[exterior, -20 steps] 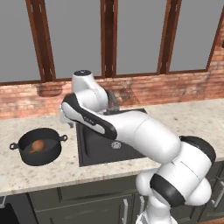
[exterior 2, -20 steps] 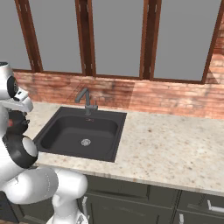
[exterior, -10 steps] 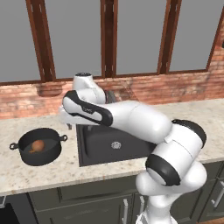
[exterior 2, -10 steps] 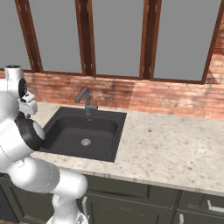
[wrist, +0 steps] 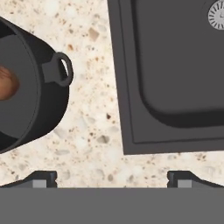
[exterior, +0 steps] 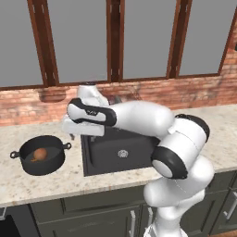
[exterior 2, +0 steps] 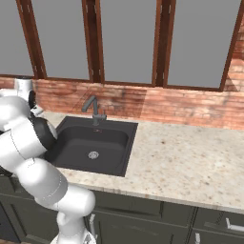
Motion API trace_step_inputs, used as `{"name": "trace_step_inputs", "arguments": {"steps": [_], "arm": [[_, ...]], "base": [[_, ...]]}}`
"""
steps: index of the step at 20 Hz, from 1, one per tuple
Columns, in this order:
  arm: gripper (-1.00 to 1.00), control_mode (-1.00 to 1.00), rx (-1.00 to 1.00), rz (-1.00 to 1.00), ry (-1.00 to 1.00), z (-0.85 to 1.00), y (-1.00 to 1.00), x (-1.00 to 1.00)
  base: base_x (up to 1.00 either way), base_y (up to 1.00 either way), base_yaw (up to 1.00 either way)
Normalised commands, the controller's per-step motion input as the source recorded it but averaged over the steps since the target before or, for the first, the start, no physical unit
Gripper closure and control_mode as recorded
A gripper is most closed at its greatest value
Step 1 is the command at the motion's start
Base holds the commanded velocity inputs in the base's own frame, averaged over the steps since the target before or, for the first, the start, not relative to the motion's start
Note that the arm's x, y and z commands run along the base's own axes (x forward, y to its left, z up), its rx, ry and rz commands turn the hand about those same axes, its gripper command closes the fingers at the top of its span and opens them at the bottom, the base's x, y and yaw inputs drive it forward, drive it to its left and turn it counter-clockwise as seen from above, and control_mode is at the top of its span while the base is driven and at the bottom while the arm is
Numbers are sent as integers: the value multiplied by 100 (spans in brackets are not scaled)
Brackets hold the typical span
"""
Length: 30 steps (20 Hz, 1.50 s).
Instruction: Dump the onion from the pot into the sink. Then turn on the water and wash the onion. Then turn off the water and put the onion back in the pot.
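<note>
The pot [exterior: 42, 155] stands upright on the bench [exterior: 69, 178], just left of the sink [exterior: 121, 150], with its two loop handles pointing left and right. The onion [exterior: 40, 154] sits inside it. The jaws [wrist: 111, 177] hang wide open over the bench between pot and sink, holding nothing. The right base view shows the tap [exterior 2: 93, 108] behind the sink.
</note>
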Motion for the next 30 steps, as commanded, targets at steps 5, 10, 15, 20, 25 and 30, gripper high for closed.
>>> {"name": "trace_step_inputs", "arguments": {"steps": [5, 10, 15, 20, 25, 30], "arm": [[-100, -100, 0, 0, 1, -22, 27, 21], [-100, -100, 0, 0, 0, -18, 37, 18], [-100, -100, 0, 0, 0, -16, 27, 18], [-100, -100, 0, 0, 0, -16, 13, 14], [-100, -100, 0, -1, 0, -13, 10, 11], [-100, -100, -2, 0, 0, -14, 10, 12]], "base": [[0, 0, 0], [0, 0, 0], [0, 0, 0], [0, 0, 0], [0, 0, 0], [0, 0, 0]]}}
